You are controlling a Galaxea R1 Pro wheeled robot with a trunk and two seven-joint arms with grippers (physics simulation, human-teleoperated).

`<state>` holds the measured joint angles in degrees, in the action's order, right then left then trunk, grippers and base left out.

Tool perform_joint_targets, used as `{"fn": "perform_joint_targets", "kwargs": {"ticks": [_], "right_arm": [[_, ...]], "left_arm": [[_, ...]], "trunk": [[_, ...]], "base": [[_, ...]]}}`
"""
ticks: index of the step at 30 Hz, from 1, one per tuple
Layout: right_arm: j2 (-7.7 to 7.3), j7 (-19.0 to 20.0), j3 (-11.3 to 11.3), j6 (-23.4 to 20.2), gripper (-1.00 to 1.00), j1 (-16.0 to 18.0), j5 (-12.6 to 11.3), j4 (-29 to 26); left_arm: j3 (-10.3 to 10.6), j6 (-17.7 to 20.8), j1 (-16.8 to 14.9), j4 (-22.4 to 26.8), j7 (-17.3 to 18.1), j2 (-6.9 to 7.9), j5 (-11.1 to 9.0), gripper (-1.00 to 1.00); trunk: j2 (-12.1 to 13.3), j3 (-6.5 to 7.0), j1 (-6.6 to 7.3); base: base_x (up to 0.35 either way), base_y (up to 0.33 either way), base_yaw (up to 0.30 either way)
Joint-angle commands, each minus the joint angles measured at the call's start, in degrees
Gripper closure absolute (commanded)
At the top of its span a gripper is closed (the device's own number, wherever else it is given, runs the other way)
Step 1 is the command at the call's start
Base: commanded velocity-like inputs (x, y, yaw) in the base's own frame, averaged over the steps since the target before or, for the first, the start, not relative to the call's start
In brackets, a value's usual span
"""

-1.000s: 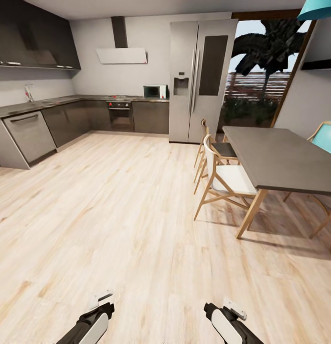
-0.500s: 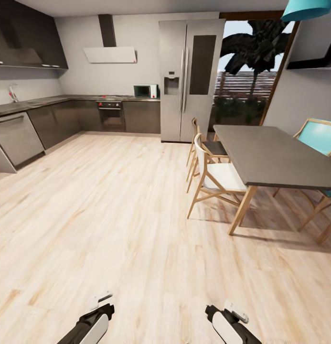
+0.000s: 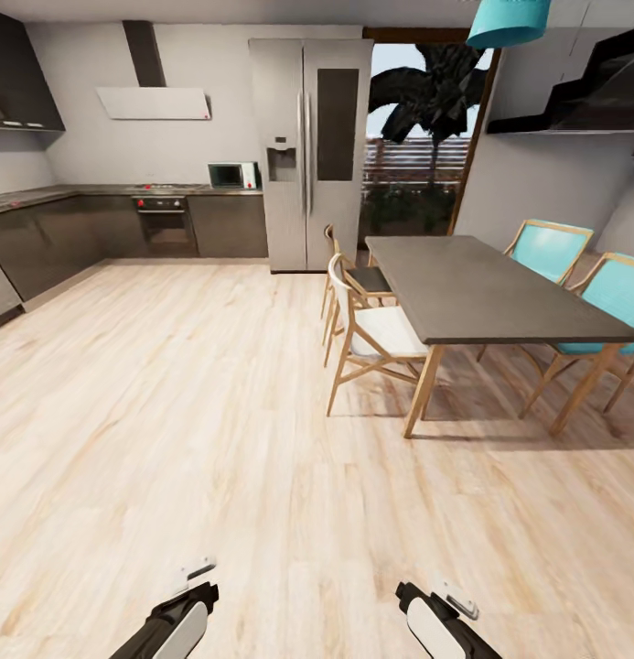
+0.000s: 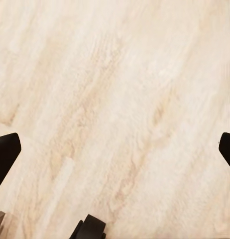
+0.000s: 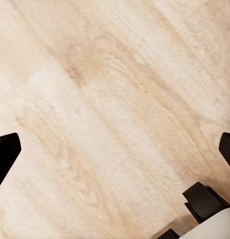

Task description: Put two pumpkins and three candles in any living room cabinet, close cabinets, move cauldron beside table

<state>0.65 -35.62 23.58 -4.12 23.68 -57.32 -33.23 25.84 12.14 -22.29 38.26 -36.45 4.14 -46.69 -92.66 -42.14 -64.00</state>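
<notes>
Left: dark kitchen cabinets (image 3: 42,243) under a grey counter (image 3: 33,196), running along the wall to a built-in oven (image 3: 166,224). Above it, a white hood (image 3: 154,102). A microwave (image 3: 232,175) sits on the counter beside a steel fridge (image 3: 309,151).

Centre: pale wood floor (image 3: 198,412), bare in front of the robot. Left arm (image 3: 170,625) and right arm (image 3: 442,622) hang low at the near edge. In the wrist views the left gripper (image 4: 115,149) and right gripper (image 5: 115,149) have their fingers spread wide, with nothing but floor between the tips.

Right: a tall dark dining table (image 3: 486,288) on wooden legs, one white-seated and one dark-seated chair on its near-left side, two teal chairs (image 3: 582,284) on the far side. Behind, a window (image 3: 417,137) with a palm outside; overhead, a teal lamp (image 3: 509,20).

Pumpkins, candles, cauldron, living-room cabinet and coffee table: location cannot be told from these views.
</notes>
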Motion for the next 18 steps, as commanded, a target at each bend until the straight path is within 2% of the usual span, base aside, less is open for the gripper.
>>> {"fn": "perform_joint_targets", "kwargs": {"ticks": [1,18], "right_arm": [[-0.03,-0.45,0.24,-0.28,-1.0,0.06,-0.07,-0.07],[-0.03,-0.2,0.23,-0.18,-1.0,0.06,-0.05,0.53]], "left_arm": [[0.35,0.24,-0.03,0.14,-0.46,0.1,-0.24,-1.0],[0.35,0.25,-0.03,0.03,-0.45,0.08,-0.33,-1.0]], "trunk": [[-0.03,-0.05,0.0],[-0.03,-0.05,0.0]], "base": [[0.0,0.0,-0.285],[0.0,0.0,-0.285]]}}
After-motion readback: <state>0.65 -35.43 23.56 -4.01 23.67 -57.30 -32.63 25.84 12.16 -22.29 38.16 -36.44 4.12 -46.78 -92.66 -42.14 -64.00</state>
